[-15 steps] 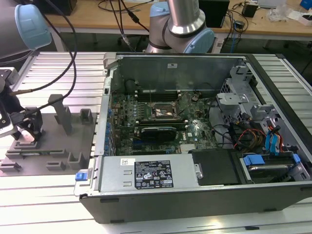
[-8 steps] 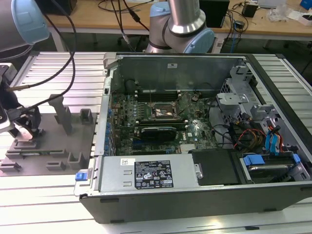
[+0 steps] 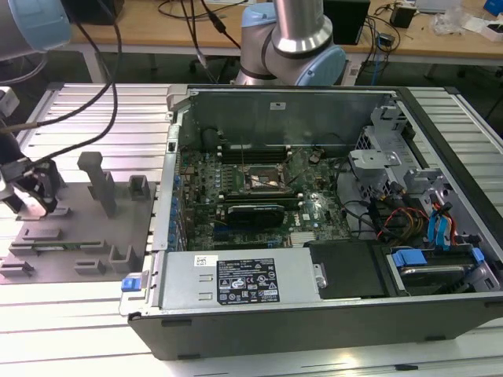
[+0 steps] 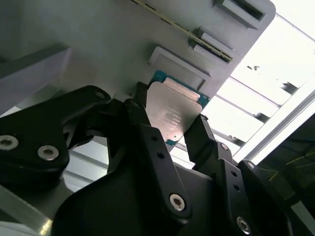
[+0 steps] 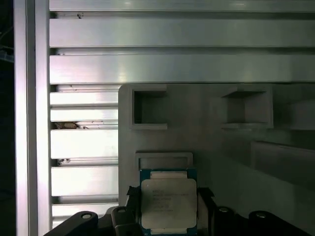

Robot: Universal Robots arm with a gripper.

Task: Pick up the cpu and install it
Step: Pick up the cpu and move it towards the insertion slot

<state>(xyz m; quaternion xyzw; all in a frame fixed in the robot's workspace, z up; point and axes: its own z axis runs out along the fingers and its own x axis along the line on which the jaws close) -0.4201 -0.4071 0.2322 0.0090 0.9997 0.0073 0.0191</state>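
The cpu (image 5: 168,202) is a small square chip with a silvery top and a green rim. It lies just over the grey holder plate (image 5: 206,137), beside a shallow rectangular recess. My gripper (image 5: 167,196) has its black fingers (image 4: 142,123) pressed against two opposite edges of the cpu (image 4: 172,110), so it is shut on the chip. In the exterior view the gripper (image 3: 33,196) is low over the holder plate (image 3: 86,228) at that view's left. The motherboard socket (image 3: 266,182) lies inside the open computer case (image 3: 314,314), far from the gripper.
Upright grey posts (image 3: 100,182) and small blocks stand on the holder plate. A ribbed aluminium table (image 3: 94,118) runs under everything. The case holds a black expansion card (image 3: 253,214), a power supply (image 3: 240,281) and coloured cables (image 3: 401,220). The arm's base (image 3: 291,47) stands behind the case.
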